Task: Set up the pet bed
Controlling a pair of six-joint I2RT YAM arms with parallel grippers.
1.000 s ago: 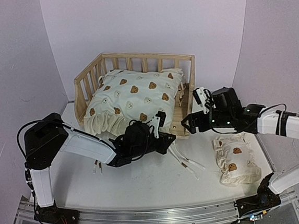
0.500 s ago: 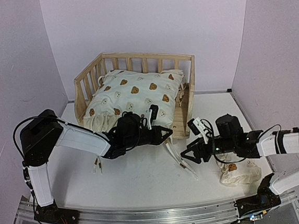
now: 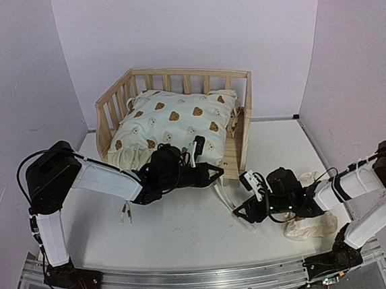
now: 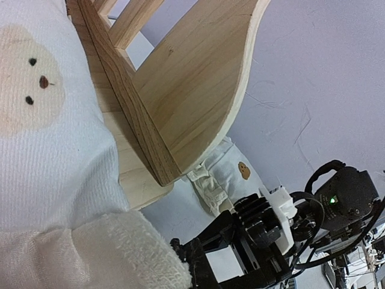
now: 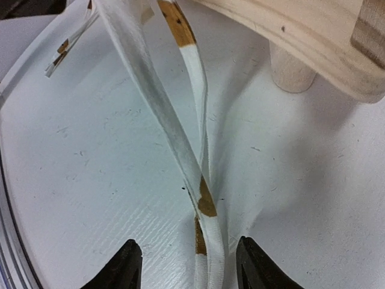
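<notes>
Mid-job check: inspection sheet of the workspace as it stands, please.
Surface: white table, no spills seen.
Job's things: pet bed upright at the back, bear-print cushion in it.
Clutter: small pillow partly under the right arm; ties trailing on the table.
End effectors: left end effector shut at the cushion's front edge; right end effector open, straddling ties.
Cables: black loops on each arm.
Surroundings: lilac walls, metal rail in front.

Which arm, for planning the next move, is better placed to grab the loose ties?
Right arm: open jaws straddle the ties on the table; the left arm is at the cushion.
</notes>
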